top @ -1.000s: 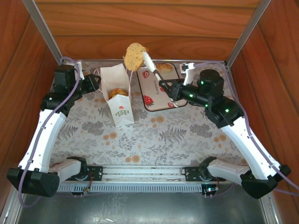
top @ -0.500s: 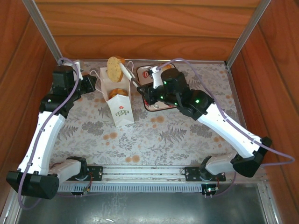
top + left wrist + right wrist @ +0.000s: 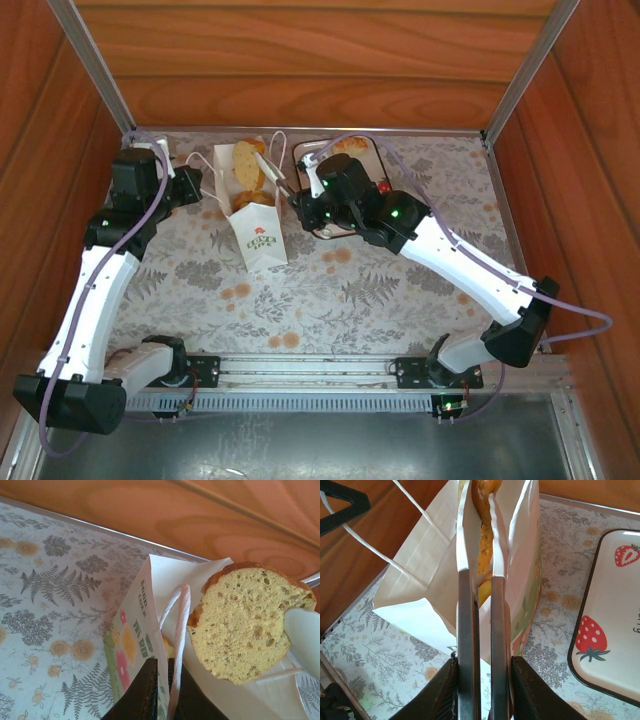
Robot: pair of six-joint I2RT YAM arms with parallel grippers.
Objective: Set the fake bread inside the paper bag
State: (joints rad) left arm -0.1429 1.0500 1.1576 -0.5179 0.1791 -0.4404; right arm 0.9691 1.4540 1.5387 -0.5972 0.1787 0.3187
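In the overhead view, a small upright white paper bag with cord handles and a green logo stands upper left of centre on the floral-print table cover. A flat, golden-brown toy toast slice is held on edge at the bag's open mouth; whether it has passed the rim cannot be told. It is pinched by white-tipped metal tongs held in the right gripper, the slice being seen edge-on in that grip in the right wrist view. The left gripper, at the lower middle of the left wrist view, is clamped on the bag's white cord handle. Other golden pastries are glimpsed inside the bag. A strawberry-print tray lies just right of the bag, partly covered by the right arm.
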